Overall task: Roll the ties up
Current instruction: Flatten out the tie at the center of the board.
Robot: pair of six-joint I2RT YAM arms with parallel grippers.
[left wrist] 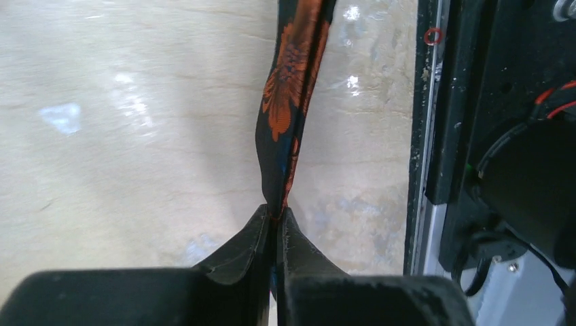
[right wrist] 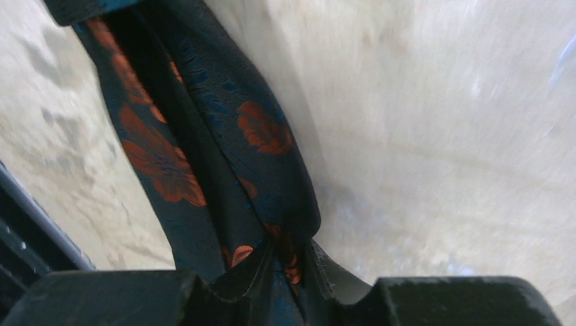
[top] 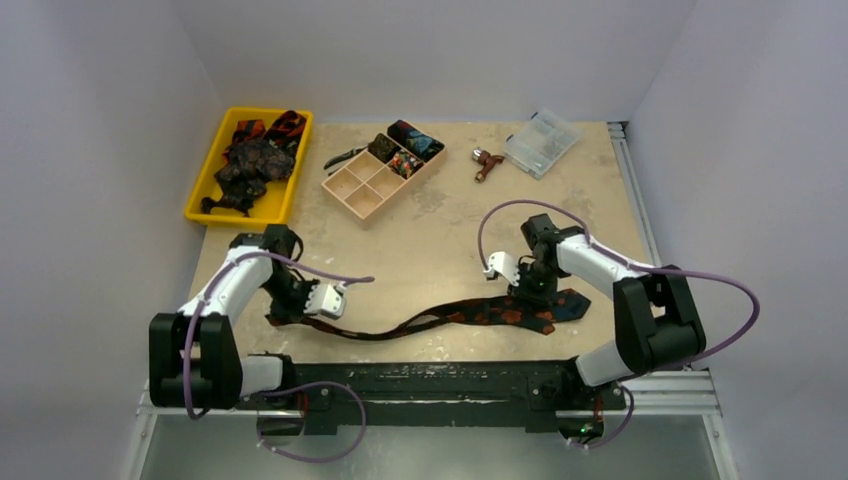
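Left fingers (left wrist: 248, 241) pinch narrow end of tie (top: 470, 312); right fingers (right wrist: 339, 282) pinch the wide end (fabric bunched). Tie sags between them along tabletop (top: 440, 230) near edge, just ahead of black base rail (top: 430, 380). Bare tabletop from there back to compartment box (top: 352, 185).

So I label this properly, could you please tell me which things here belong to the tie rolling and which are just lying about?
Job: tie held by left gripper and right gripper; ties in yellow bin; divided tray with rolled ties.
Lying about: clear box; red tool; dark-handled tool.
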